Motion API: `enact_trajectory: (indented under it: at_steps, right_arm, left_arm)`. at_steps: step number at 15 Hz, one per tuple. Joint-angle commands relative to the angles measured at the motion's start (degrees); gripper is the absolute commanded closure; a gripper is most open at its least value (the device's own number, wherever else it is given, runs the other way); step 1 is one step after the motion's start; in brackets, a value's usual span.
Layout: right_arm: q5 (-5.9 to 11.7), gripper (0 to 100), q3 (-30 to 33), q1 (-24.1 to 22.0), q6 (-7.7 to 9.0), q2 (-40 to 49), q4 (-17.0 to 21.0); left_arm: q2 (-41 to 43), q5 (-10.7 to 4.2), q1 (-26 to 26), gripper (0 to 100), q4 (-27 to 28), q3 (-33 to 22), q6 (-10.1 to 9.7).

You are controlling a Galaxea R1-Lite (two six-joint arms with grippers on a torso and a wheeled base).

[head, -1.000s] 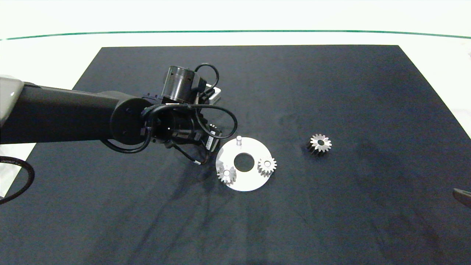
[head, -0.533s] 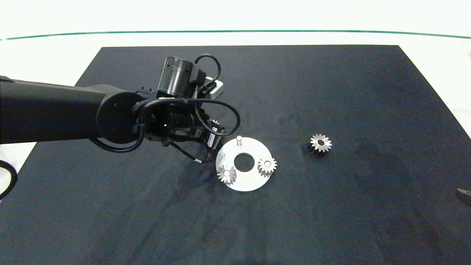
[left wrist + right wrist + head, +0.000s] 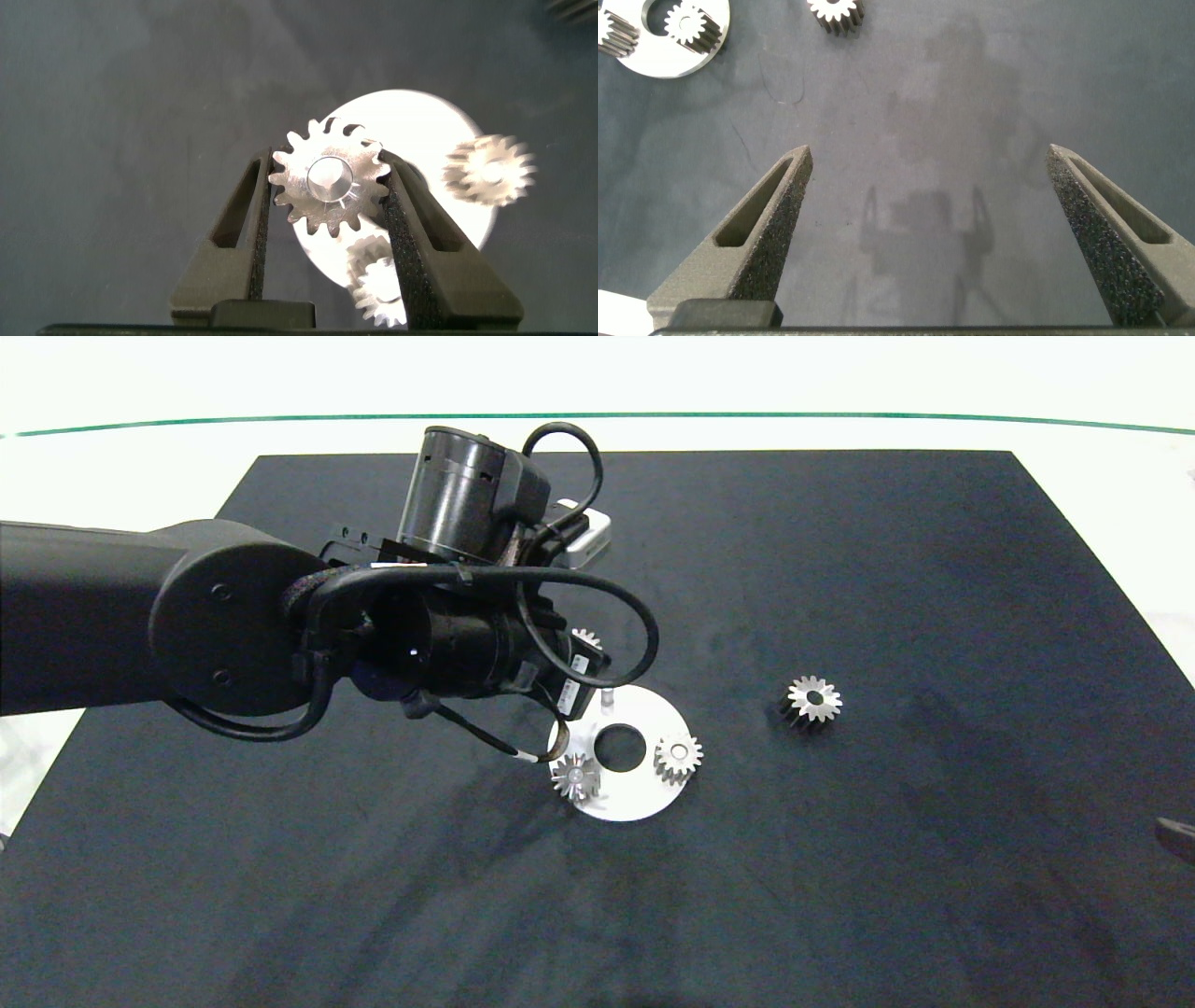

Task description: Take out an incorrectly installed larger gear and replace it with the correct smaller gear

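My left gripper (image 3: 327, 177) is shut on the smaller gear (image 3: 329, 188), pinching its stubby teeth on both sides. The head view shows only this gear's edge (image 3: 585, 637), just above the round white plate (image 3: 644, 795), close to its bare peg (image 3: 606, 693). The larger gear (image 3: 813, 700), dark-sided with pointed teeth, lies on the black mat right of the plate. It also shows in the right wrist view as the larger gear (image 3: 834, 11). My right gripper (image 3: 929, 154) is open over bare mat at the right edge (image 3: 1176, 835).
Two all-silver gears (image 3: 575, 776) (image 3: 677, 756) sit on pegs of the plate around its centre hole (image 3: 619, 747). The black mat (image 3: 840, 896) covers the white table. The left arm and its cables hide the plate's far left rim.
The left arm has lifted and swung right with the smaller gear, from beside the plate's left edge to over its peg side. The right gripper and the larger gear have stayed put.
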State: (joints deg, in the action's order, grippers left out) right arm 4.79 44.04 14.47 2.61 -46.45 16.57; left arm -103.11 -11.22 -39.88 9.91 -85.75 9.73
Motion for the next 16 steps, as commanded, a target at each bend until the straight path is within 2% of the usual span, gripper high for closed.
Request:
enact_trajectory:
  at_steps: [1, 7, 9, 16]
  right_arm:
    - [0.13, 0, -0.5, -0.1, 0.03, 0.7, 0.1]
    - [-0.04, 0, -0.9, -0.6, 0.03, 1.0, 0.1]
    - [-0.04, 0, -0.9, -0.6, 0.03, 0.9, 0.1]
    - [-0.13, 0, -0.9, -0.5, 0.03, 1.1, 0.1]
  left_arm:
    - [-1.7, -0.21, -0.9, 90, -0.1, -0.7, -0.24]
    - [-4.4, -0.30, -1.5, 90, -0.2, -1.0, -0.50]
    - [-6.0, -1.97, -1.7, 90, -0.4, -2.1, -0.41]
    - [-7.6, -2.14, -1.6, 90, -0.3, -3.4, -0.41]
